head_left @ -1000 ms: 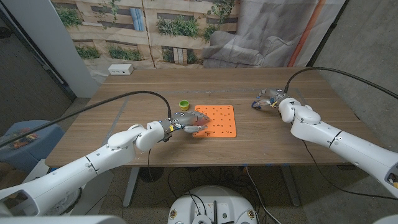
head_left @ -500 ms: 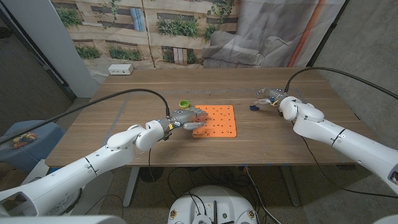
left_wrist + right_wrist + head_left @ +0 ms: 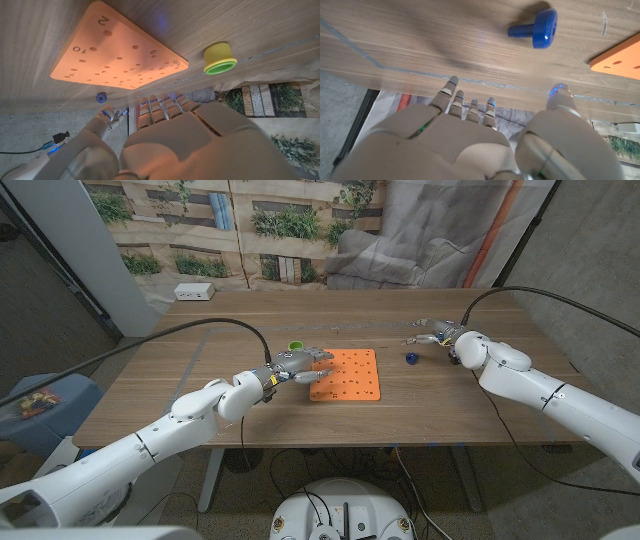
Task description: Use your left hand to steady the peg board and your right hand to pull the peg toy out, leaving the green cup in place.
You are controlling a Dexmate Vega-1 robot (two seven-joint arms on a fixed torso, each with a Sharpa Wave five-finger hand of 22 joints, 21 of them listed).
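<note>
The orange peg board [image 3: 346, 373] lies flat in the middle of the table, its holes bare. In the left wrist view the peg board [image 3: 112, 57] shows numbers and holes. The green cup [image 3: 296, 345] stands off the board's far left corner, and the same cup [image 3: 219, 57] has a yellow body with a green rim. A blue peg toy [image 3: 410, 358] lies on its side on the wood right of the board; the peg [image 3: 536, 30] is free of any grip. My left hand [image 3: 300, 363] hovers at the board's left edge, fingers stretched, holding nothing. My right hand [image 3: 440, 335] is spread beyond the peg, apart from it.
A white power strip [image 3: 194, 292] lies at the table's far left corner. Black cables run along both arms. A backdrop and grey cloth hang behind the table's far edge.
My right hand has let the blue peg go onto the table and drawn back to the right. My left hand has lifted off the board toward its far left edge.
</note>
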